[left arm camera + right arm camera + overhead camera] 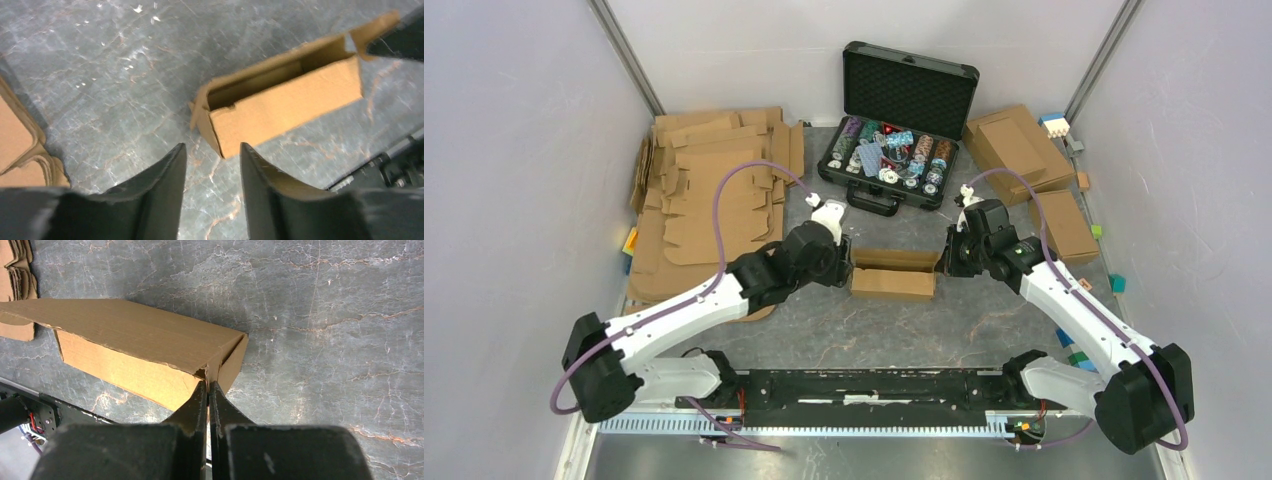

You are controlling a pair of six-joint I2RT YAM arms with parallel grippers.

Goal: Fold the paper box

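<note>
Cardboard paper box (893, 274) | right tool (208, 385) nipping its corner, clear only from wrist | left tool (212, 149) apart, empty

Left gripper (212, 150): fingers parted, held low, angled forward and down. Right gripper (207, 385): fingers pressed together, pinching paper box (145, 335) end flap at the fingertips.

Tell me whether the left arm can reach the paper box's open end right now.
Probably yes: the open left gripper faces that end of the paper box, only bare table between them. The right gripper pinches the opposite end, out of the way.
</note>
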